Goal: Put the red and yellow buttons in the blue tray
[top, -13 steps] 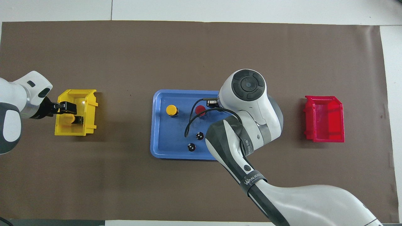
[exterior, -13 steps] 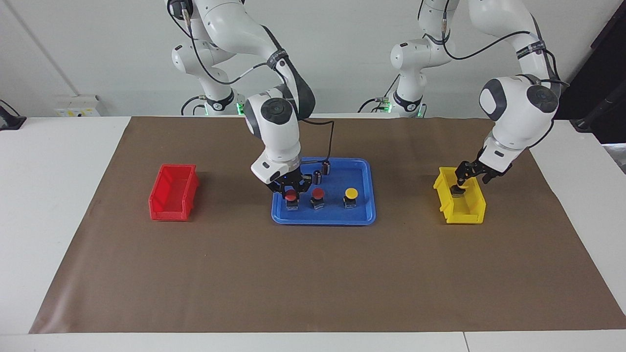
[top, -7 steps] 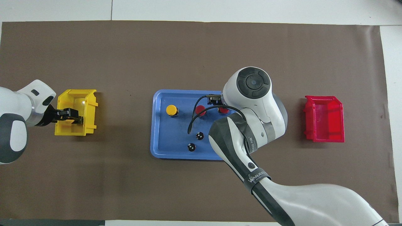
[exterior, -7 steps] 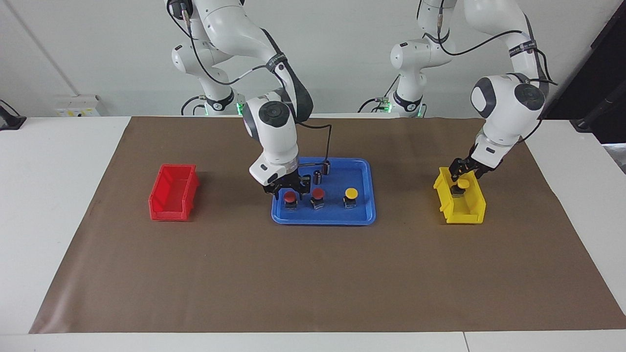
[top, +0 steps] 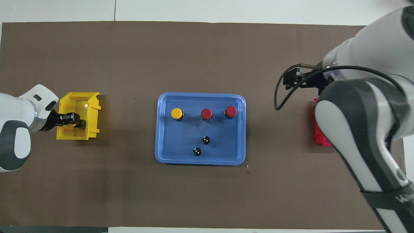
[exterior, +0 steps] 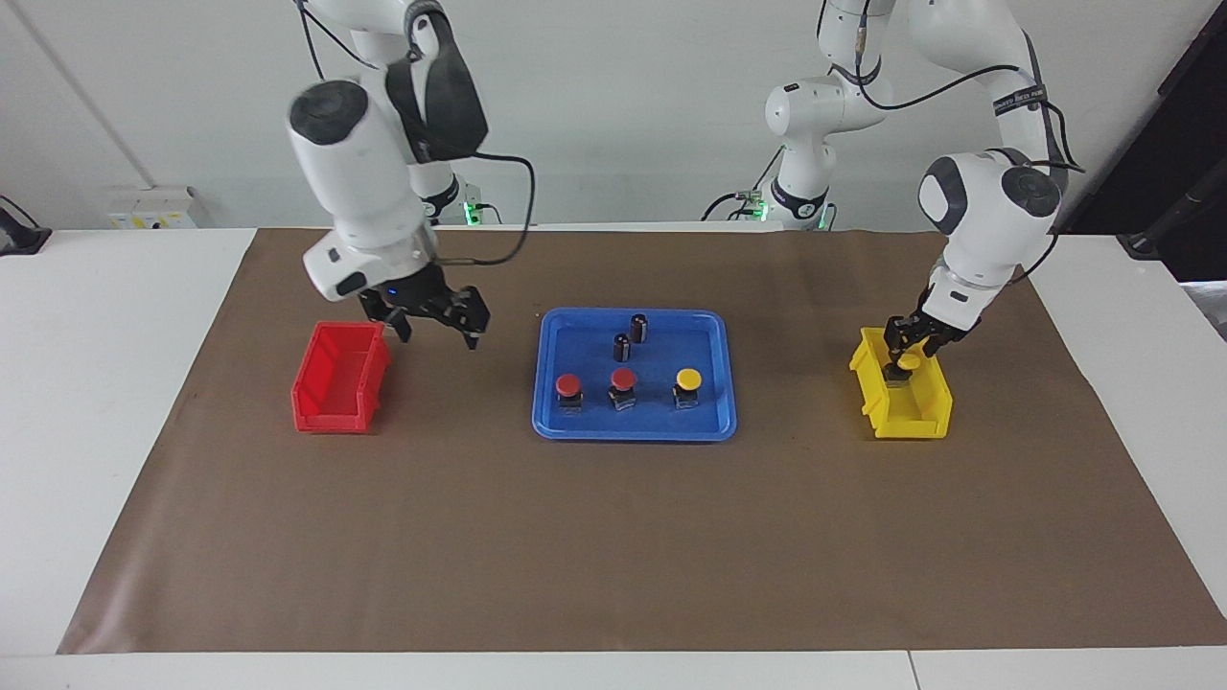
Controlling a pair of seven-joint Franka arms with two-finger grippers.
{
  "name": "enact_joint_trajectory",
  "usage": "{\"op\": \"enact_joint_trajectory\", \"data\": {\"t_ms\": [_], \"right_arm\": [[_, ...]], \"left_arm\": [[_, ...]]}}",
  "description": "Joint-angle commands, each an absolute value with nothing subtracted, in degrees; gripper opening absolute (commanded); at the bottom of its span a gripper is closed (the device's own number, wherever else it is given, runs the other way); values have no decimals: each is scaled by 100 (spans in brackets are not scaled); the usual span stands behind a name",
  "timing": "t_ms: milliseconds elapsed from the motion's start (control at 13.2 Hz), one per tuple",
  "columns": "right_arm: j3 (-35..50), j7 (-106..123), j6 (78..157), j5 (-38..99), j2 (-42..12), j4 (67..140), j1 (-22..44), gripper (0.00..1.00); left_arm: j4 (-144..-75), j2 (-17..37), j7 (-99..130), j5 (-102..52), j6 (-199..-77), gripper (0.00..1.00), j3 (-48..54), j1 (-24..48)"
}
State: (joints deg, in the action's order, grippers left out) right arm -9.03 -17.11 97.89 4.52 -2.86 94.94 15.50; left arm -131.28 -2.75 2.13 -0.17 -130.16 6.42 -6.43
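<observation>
The blue tray (exterior: 714, 331) at the frame's centre looks like smooth moulded plastic with a soft sheen. The red bin (exterior: 340, 376) at mid left and the yellow bin (exterior: 901, 402) at mid right look like glossy plastic, the yellow one catching highlights. A matt brown sheet (exterior: 613, 537), paper-like and faintly creased, fills the lower frame. The arm shells (exterior: 359, 182) at upper left are glossy white plastic.

A blue tray (exterior: 714, 422) is showing two red-capped buttons (exterior: 569, 385) and one yellow-capped button (exterior: 687, 379); bins are red (exterior: 331, 398) and yellow (exterior: 911, 419).
</observation>
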Motion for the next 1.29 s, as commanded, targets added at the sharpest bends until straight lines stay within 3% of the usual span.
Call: {"op": "enact_joint_trajectory", "data": {"t_ms": [0, 76, 152, 227, 303, 531, 758, 834, 910, 1213], "right_arm": [[-826, -1144, 8898, 440, -9, 9125, 916, 100], [-835, -864, 8651, 396, -26, 8940, 757, 100], [-826, -635, 8509, 300, -52, 8886, 582, 100], [-757, -346, 8456, 134, -53, 8860, 276, 100], [-765, 23, 8464, 141, -9, 8903, 29, 100], [-826, 229, 8376, 18, 9, 8947, -53, 100], [-826, 246, 8367, 0, 131, 9157, -44, 100], [-826, 255, 8385, -9, 141, 9149, -35, 100], [-826, 255, 8393, -26, 123, 9132, -35, 100], [-809, 255, 8402, -211, 123, 9141, 18, 100]], "left_arm": [[-13298, -282, 237, -123, -13289, 63, 633, -659], [-13341, -264, 255, -132, -13367, 63, 633, -659], [-13368, -264, 290, -132, -13386, 50, 633, -659], [-13368, -272, 290, -132, -13325, 9, 633, -659], [-13359, -264, 264, -132, -13316, 1, 633, -659], [-12800, -255, 290, -132, -12835, 1, 633, -642], [-11159, -220, 613, -176, -10870, 1, 703, -545], [-10623, -63, 1216, -219, -10472, 1, 738, -171], [-10504, 52, 2144, -246, -10555, 1, 721, 372], [-11617, 123, 4145, -237, -12107, 1, 721, 2053]]}}
